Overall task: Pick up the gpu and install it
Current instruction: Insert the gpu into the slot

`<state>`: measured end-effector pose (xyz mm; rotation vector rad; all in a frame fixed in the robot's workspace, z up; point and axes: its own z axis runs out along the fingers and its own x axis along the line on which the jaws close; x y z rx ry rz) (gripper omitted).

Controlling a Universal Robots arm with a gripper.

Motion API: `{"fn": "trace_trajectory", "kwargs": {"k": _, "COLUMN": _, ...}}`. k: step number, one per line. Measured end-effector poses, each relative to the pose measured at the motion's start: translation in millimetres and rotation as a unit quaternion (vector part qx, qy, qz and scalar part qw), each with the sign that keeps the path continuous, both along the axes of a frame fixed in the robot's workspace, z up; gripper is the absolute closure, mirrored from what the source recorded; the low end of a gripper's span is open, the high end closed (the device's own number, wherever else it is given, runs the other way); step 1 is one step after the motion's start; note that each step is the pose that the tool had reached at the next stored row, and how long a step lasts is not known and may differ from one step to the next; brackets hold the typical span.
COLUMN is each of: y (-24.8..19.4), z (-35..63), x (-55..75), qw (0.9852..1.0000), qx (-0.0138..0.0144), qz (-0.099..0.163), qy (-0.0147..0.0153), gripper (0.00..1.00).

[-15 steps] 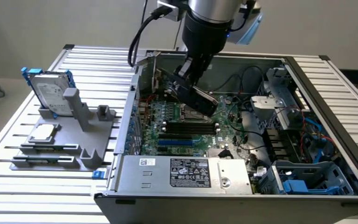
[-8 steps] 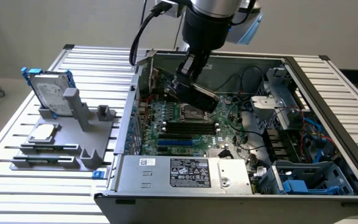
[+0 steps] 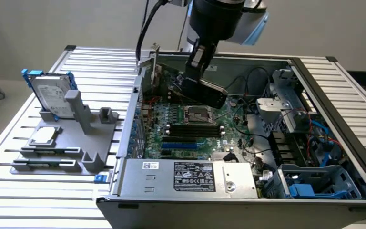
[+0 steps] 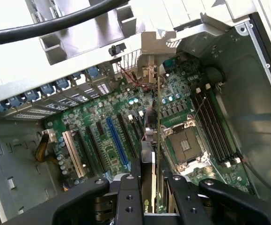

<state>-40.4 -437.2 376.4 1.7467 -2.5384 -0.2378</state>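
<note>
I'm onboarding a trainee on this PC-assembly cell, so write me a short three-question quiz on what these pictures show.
1. True or false: the pincer is empty.
2. Multiple choice. Relative to the open case, the gpu is: A) lying outside it; B) held by the pincer over the motherboard; C) resting on its rim.
3. Fill in: the hard drive with the blue frame stands outside the case, on the exterior view's ____.

Key: 1 false, it is closed on the gpu; 2 B; 3 left.
</note>
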Motion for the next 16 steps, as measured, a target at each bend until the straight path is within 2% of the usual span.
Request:
{"fn": "trace_trajectory", "kwargs": {"k": 3, "y": 0.0, "z": 0.2, "x": 0.7, "qw": 0.9998, "qx": -0.0002, "qz": 0.021, "qy": 0.0001, "gripper": 0.74}}
{"fn": "trace_trajectory", "kwargs": {"k": 6, "y": 0.0, "z": 0.1, "x": 0.8, "qw": 0.9988, "qx": -0.0001, "qz": 0.048, "qy": 0.0000, "gripper": 0.74}}
{"fn": "trace_trajectory", "kwargs": {"k": 12, "y": -0.1, "z": 0.2, "x": 1.2, "qw": 0.9953, "qx": -0.0002, "qz": 0.097, "qy": -0.0002, "gripper": 0.74}}
{"fn": "trace_trajectory", "kwargs": {"k": 16, "y": -0.1, "z": -0.5, "x": 2.7, "qw": 0.9928, "qx": -0.0002, "qz": 0.120, "qy": -0.0006, "gripper": 0.74}}
